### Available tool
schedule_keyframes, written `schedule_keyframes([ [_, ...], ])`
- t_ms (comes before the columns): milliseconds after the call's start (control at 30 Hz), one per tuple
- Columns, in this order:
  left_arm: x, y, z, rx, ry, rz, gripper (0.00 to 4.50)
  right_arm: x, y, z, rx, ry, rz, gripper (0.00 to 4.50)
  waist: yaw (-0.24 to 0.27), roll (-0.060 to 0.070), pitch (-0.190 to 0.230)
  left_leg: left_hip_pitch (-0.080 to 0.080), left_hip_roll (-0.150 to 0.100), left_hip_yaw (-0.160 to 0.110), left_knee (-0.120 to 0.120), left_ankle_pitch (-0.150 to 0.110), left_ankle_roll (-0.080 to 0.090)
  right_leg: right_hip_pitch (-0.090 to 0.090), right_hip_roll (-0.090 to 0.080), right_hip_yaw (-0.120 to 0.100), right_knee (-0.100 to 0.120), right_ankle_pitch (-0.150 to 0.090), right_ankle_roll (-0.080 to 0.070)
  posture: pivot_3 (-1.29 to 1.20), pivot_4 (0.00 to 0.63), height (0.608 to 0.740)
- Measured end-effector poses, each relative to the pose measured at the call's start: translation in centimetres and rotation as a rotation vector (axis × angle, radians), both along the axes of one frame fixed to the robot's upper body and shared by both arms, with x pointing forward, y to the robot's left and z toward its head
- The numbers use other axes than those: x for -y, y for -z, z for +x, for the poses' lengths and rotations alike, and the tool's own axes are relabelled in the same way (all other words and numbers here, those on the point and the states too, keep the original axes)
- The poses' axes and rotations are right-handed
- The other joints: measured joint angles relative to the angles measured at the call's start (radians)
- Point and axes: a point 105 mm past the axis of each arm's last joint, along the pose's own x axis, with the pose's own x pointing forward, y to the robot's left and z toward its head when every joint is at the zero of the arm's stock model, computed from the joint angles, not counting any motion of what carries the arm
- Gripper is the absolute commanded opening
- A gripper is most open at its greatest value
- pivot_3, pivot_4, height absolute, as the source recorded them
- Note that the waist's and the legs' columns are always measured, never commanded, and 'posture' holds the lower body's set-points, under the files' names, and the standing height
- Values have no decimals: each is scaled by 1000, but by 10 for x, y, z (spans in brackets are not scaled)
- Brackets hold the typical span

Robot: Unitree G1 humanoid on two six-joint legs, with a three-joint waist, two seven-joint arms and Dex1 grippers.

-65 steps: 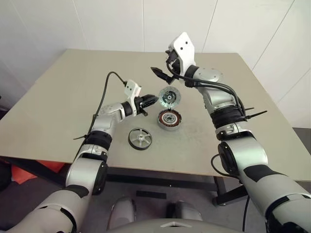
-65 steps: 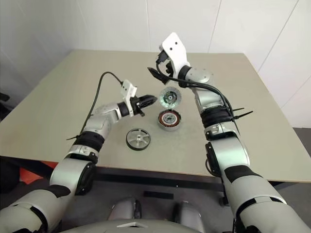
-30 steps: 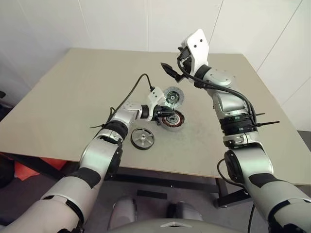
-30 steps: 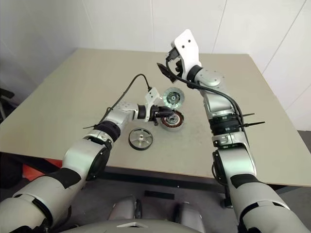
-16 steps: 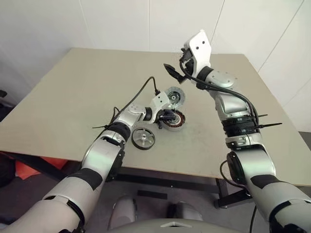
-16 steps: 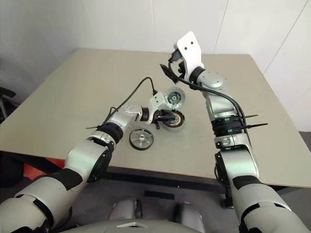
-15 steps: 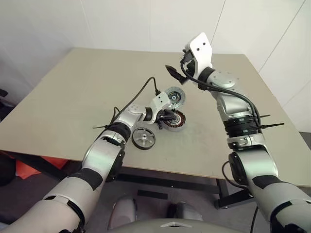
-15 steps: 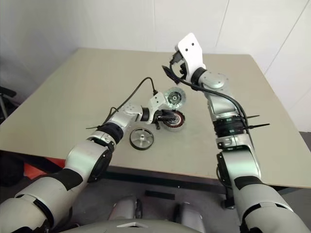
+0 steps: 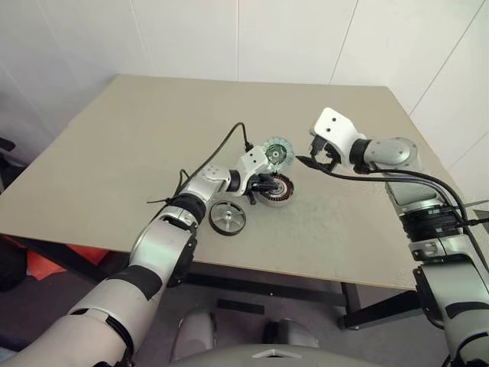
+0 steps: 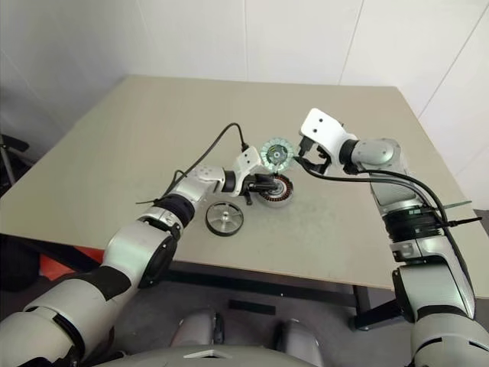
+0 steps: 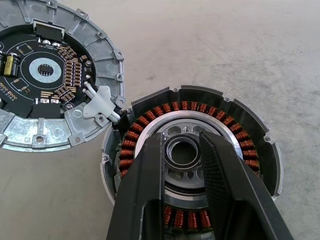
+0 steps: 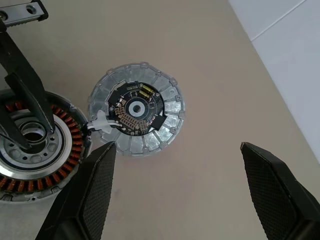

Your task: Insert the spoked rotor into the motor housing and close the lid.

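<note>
The white panelled walls (image 9: 229, 38) stand behind a large beige rectangular table (image 9: 114, 145) with a matt, faintly speckled top; below its near edge the floor is dark, with something orange at the table's 8 o'clock corner.

The short round grey metal motor housing (image 9: 273, 189), its ring of copper-coloured windings around a silver centre, sits upright near the table's middle. Touching its rim at about 12 o'clock in the head views lies the lid (image 9: 277, 151), a round silver disc turned inner face up: a segmented pale rim around a black circuit board with small copper-coloured parts. A white connector (image 11: 101, 102) joins it to the housing. Tiny print runs along the board's edge but is too small to read.

At the housing's 8 o'clock, well apart, the flat dark-grey spoked rotor (image 9: 228, 218) with its thick rim and silver hub lies flat on the table.

The left gripper (image 11: 182, 145) reaches into the housing, its two black fingers narrowly parted on either side of the silver central hub (image 11: 183, 151); whether they press it cannot be told.

The right gripper (image 12: 185, 185) hovers above the table at the lid's 3 o'clock, jaws spread wide and holding nothing.

A black cable (image 9: 218, 149) loops from the left wrist.
</note>
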Motion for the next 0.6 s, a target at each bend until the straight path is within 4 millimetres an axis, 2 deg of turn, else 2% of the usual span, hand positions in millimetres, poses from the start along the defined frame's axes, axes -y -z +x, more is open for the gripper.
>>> schedule_keyframes([
  [300, 1, 1, -1, -6, 0, -2, 686, 16, 14, -21, -73, -24, -45, 4500, 3, 0, 0, -1, 0, 0, 0, 0, 2, 0, 0, 0, -3, 1, 2, 0, 0, 740],
  [600, 2, 1, 0, -13, -13, -15, 686, 16, 20, -25, -90, -22, -38, 4500, 3, 0, 0, -2, 0, 0, 0, 0, 3, 0, 0, 0, -3, 1, 2, 0, 0, 740],
])
